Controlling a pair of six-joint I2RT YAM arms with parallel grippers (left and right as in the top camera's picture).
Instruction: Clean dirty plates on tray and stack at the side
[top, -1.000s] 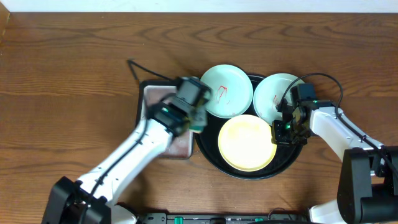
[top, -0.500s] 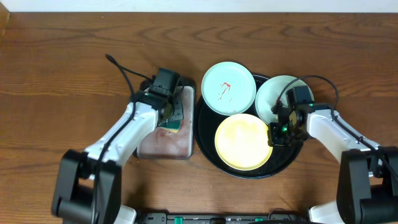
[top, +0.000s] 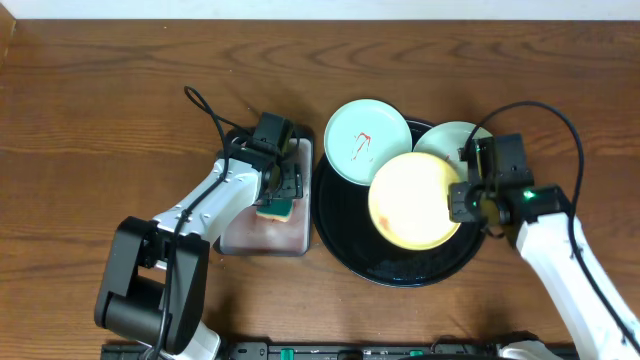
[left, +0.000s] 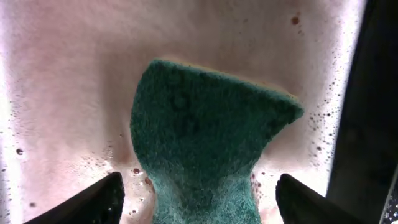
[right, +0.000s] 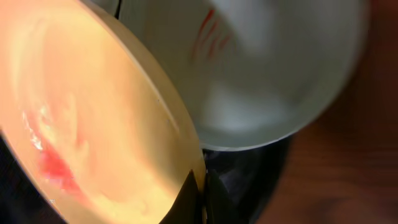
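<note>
Cleaning step being set up: yellow plate (top: 415, 203) being pinched at rim by right fingers (right: 186, 198) above tray (top: 340, 240). Sponge (left: 205, 149) being straddled by spread left fingers (left: 93, 202); probably needing gripping next.

**Blind spots, both wrists and overhead**

Right wrist view: yellow plate (right: 93, 124) blurred, cut off by the left and bottom edges. The red smear (right: 53, 168) on it is too soft to outline. It hides the lower left of the mint plate (right: 273, 74) behind (top edge clips that one too).

Left wrist view: sponge (left: 205, 149) runs off the bottom; only the tips of my left fingers (left: 93, 199) show.

Overhead: my left gripper (top: 278, 188) covers most of the sponge.
</note>
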